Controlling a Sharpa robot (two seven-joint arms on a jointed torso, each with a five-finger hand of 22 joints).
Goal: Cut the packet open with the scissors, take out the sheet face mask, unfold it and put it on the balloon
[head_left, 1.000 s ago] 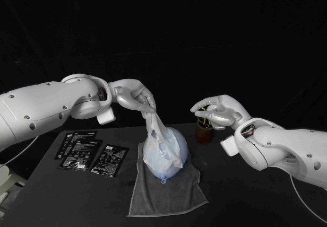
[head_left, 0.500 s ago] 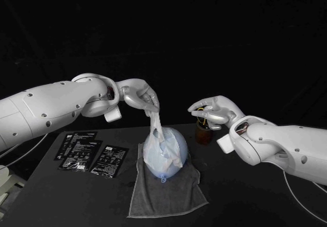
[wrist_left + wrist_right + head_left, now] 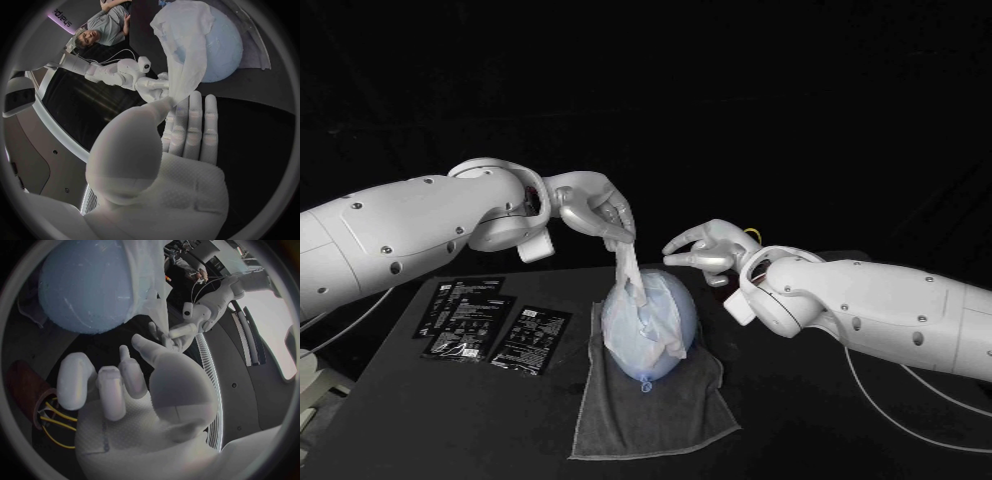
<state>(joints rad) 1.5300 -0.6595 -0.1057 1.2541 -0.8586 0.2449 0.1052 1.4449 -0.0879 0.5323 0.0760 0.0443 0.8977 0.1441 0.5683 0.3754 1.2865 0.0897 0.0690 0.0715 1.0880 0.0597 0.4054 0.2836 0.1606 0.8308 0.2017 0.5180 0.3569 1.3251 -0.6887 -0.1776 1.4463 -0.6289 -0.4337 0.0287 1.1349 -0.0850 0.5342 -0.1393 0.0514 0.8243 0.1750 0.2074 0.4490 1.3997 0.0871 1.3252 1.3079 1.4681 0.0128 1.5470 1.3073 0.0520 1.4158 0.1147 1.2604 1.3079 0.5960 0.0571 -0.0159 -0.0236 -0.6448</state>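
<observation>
While left hand (image 3: 593, 211) pinches sheet mask (image 3: 632, 285) over balloon (image 3: 674, 306) | right hand (image 3: 704, 248), empty, fingers apart, has neared | spreading next.

The pale blue balloon (image 3: 675, 312) on its grey towel (image 3: 653, 415) blocks the middle of the black counter (image 3: 790, 440), with the white sheet face mask (image 3: 629, 288) draped over it. Flat black packets (image 3: 488, 322) crowd the left. The right robot hand (image 3: 704, 250) stands just right of the balloon. Near right, the counter lies bare.
</observation>
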